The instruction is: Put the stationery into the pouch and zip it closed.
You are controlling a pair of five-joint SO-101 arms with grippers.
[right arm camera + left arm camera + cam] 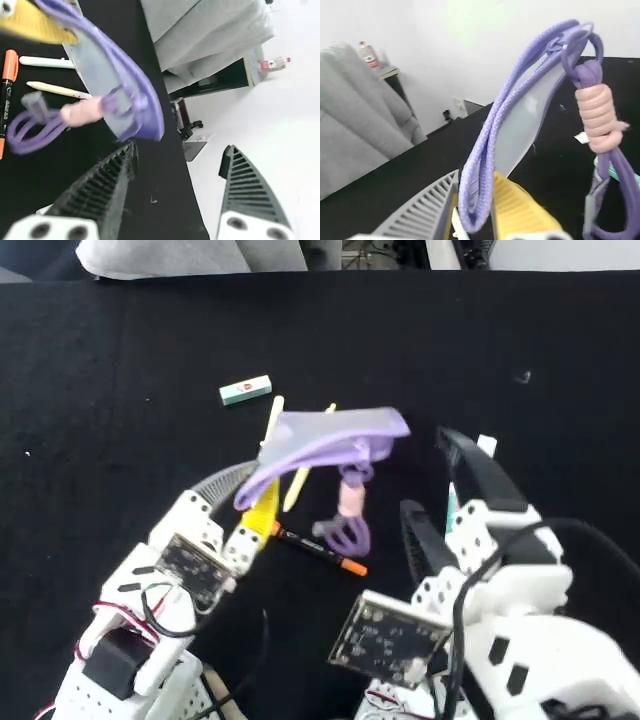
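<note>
The purple pouch (330, 440) hangs above the bench (100, 390), pinched at one end of its zipped edge by my left end effector (245, 492), whose grey and yellow jaws are closed tight on the fabric. It looks light, soft and floppy, so I judge it will sag and twist. The stiffer zipper seam is the best place to grip, and the looped cord (350, 510) should do for pulling the slider. My right end effector (425, 472) sits just beside the pouch's far end, jaws spread wide and holding nothing. A marker (320, 548), a pale pencil (298, 485) and an eraser (245, 390) lie on the bench, outside the pouch.
</note>
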